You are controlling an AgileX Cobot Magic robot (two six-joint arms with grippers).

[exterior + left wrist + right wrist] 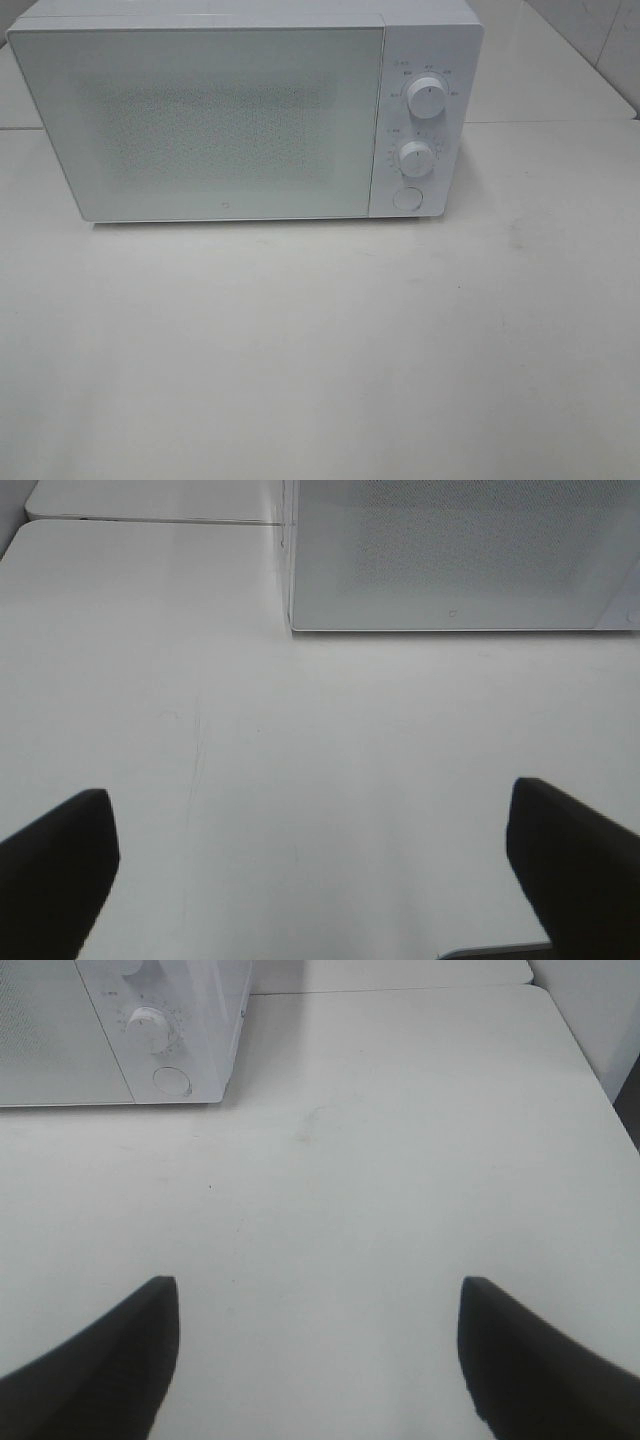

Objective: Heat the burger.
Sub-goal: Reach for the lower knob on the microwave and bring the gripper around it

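The microwave (200,120) stands toward the table's (320,350) far edge, door closed. The left gripper (315,870) and right gripper (318,1360) hover above the table, jaws wide apart, holding nothing. The burger's position cannot be told.

Matte black jaws, broad, blunt-ended

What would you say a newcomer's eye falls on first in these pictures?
The white microwave at the back of the white table, door shut, with an upper dial, a lower dial and a round button on its right panel. In the wrist views, the left gripper and right gripper hover open over the table, holding nothing; no burger shows anywhere.
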